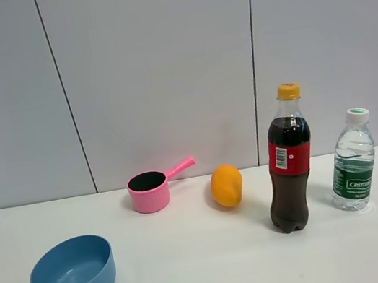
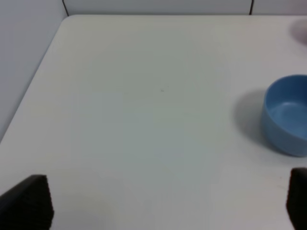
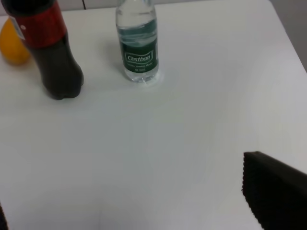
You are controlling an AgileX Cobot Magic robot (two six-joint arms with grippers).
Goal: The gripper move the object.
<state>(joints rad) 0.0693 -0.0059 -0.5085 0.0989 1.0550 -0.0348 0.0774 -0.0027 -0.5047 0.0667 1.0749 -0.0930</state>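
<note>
Right gripper (image 3: 158, 211), wrist view: only the tips of two black fingers (image 3: 276, 189) show at the frame edges, set far apart, so the jaws stand wide and hold nothing. Ahead of them, well apart across bare table (image 3: 192, 134), stands the object (image 3: 137, 45), a small clear water bottle with a green label. In the high view it stands upright at the far right of the table, near the cola bottle (image 1: 288, 161) on its left but not touching it. It appears nearly full, though the water level is hard to read, so it is probably moderately heavy. Its thin, smooth wall is likely to yield and slip; the labelled mid-body offers the best hold. Left gripper (image 2: 168, 201): fingertips likewise wide, empty, near the blue bowl (image 2: 287, 115)
</note>
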